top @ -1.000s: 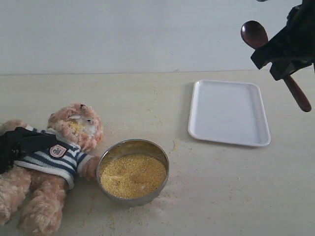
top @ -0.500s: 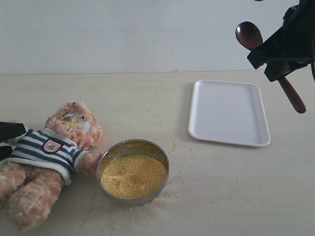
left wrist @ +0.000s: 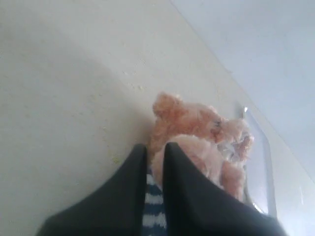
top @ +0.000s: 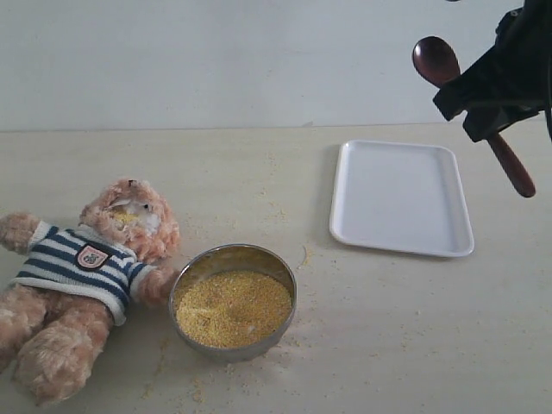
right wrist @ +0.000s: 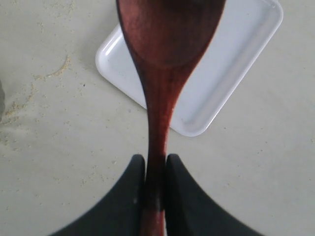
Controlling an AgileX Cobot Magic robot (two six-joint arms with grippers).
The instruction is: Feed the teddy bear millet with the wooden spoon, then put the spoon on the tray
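Note:
The teddy bear [top: 95, 267] lies on its back at the left of the table, with yellow grains on its muzzle. Beside it stands the steel bowl [top: 285, 280] heaped with millet [top: 233, 306]. My right gripper [top: 485, 105] hangs high at the far right, shut on the handle of the wooden spoon [top: 435, 59]. The spoon's bowl points up and left, above the far edge of the white tray [top: 401, 197]. The right wrist view shows the spoon [right wrist: 167, 39] over the tray [right wrist: 231, 64]. My left gripper [left wrist: 155, 150] is out of the exterior view, its jaws nearly together, just short of the bear [left wrist: 197, 123].
Loose millet crumbs [top: 297, 259] are scattered around the bowl and between bowl and tray. A pale wall stands behind the far edge of the table [top: 172, 129].
My left gripper has let go of the bear and pulled back out of the exterior view; the bear settled flat. The right gripper with the spoon moved slightly left, then held still.

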